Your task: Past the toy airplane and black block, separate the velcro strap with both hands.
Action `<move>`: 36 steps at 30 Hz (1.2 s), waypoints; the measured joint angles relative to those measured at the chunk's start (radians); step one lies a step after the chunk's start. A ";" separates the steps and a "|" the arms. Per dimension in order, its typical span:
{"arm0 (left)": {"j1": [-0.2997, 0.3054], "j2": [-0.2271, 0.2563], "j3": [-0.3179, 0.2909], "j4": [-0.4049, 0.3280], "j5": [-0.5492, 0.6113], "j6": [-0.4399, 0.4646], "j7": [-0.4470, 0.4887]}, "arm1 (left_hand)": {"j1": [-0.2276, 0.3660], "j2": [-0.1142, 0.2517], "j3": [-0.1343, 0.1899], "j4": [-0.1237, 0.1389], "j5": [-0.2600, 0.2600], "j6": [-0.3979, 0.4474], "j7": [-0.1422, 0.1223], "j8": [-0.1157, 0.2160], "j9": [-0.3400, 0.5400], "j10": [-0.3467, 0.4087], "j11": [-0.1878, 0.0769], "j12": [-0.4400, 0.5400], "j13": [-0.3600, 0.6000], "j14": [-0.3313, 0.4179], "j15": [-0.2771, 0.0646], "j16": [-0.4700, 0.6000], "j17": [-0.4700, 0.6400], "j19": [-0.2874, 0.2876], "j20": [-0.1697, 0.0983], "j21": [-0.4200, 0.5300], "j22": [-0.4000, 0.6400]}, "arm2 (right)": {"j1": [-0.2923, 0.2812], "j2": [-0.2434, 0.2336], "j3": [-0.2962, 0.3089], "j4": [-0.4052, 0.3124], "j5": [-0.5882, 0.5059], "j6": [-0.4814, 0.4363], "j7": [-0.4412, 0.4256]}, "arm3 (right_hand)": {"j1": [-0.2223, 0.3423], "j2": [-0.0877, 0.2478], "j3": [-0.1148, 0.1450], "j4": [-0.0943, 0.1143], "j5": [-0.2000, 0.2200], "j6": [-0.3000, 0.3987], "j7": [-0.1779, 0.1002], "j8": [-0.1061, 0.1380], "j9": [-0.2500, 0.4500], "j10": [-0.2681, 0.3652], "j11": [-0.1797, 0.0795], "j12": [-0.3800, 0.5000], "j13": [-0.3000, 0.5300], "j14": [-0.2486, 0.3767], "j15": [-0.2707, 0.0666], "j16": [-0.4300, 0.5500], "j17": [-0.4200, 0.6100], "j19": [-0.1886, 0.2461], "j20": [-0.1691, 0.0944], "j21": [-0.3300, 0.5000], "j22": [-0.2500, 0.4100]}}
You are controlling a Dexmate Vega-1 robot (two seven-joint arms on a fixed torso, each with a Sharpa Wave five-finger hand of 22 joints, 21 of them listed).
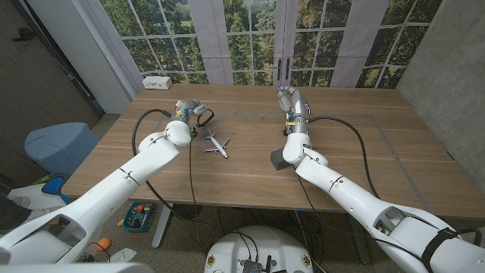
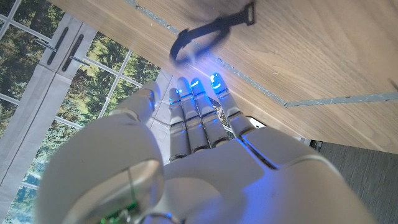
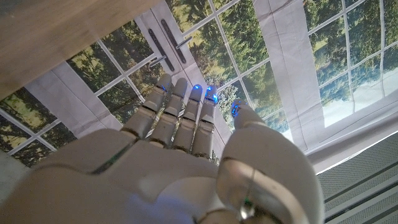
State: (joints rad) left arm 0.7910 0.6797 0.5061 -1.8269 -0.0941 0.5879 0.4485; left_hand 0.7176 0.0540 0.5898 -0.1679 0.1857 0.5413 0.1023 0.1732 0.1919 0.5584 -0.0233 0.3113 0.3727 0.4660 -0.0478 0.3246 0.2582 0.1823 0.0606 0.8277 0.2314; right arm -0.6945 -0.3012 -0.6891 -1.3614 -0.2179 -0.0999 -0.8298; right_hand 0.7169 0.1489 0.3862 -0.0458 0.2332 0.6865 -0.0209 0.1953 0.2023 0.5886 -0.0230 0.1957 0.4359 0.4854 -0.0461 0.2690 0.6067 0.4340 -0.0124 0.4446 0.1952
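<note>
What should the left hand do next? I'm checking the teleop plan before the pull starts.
Probably let the velcro strap drop and move the left hand away from it. Its fingers are extended, holding nothing, and stop just short of the strap's loop as it falls, past the toy airplane. The right hand is far off, and the left has just released the strap.

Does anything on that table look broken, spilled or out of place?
Nothing stands out. The toy airplane sits upright on the table, the black block lies beside the right arm, and the velcro strap is a closed loop near the left hand.
</note>
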 measured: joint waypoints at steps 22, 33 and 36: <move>0.056 0.010 -0.048 0.070 -0.049 -0.278 -0.029 | -0.228 0.020 -0.179 0.052 -0.012 -0.441 -0.097 -0.007 -0.020 -0.528 -0.003 -0.134 -0.187 -0.457 0.043 -0.148 -0.077 -0.247 -0.041 -0.204 -0.059 | -0.009 -0.017 0.045 -0.017 0.123 0.077 0.117 | -0.095 0.037 -0.022 0.023 -0.002 -0.073 0.016 -0.011 -0.002 -0.074 0.016 -0.011 -0.037 -0.093 0.003 -0.046 -0.027 -0.035 -0.034 -0.009 -0.005; 0.083 -0.027 -0.091 0.182 -0.141 -0.573 -0.102 | -0.332 0.102 -0.184 0.118 -0.004 -0.481 -0.106 -0.007 -0.020 -0.572 -0.010 -0.134 -0.196 -0.511 0.035 -0.148 -0.072 -0.271 -0.066 -0.243 -0.059 | -0.007 -0.031 0.063 0.019 0.188 0.173 0.202 | -0.160 0.063 0.018 0.090 -0.017 -0.096 0.039 -0.010 -0.007 -0.111 0.021 -0.011 -0.064 -0.162 0.004 -0.070 -0.045 -0.074 -0.031 -0.027 -0.013; 0.086 -0.039 -0.099 0.211 -0.156 -0.620 -0.117 | -0.366 0.123 -0.184 0.145 0.001 -0.486 -0.108 -0.003 -0.020 -0.575 -0.012 -0.134 -0.196 -0.520 0.034 -0.148 -0.069 -0.275 -0.070 -0.249 -0.059 | -0.005 -0.033 0.067 0.026 0.209 0.197 0.228 | -0.177 0.062 0.038 0.110 -0.020 -0.106 0.049 -0.010 -0.007 -0.118 0.021 -0.011 -0.073 -0.184 0.008 -0.077 -0.050 -0.085 -0.027 -0.036 -0.014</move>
State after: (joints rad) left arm 0.8772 0.6410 0.4069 -1.6155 -0.2498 -0.0318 0.3316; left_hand 0.3521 0.1769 0.4059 -0.0231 0.1869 0.0550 -0.0053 0.1703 0.1721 -0.0166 -0.0356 0.1772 0.1764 -0.0543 -0.0139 0.1771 0.1887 -0.0930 -0.0092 0.5788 0.1721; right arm -0.7000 -0.3343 -0.6219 -1.3350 -0.0090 0.0967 -0.6014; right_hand 0.5397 0.2111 0.4241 0.0639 0.2128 0.5800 0.0284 0.1848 0.1952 0.4708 -0.0015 0.1846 0.3630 0.3013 -0.0381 0.1920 0.5563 0.3493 -0.0396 0.4087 0.1812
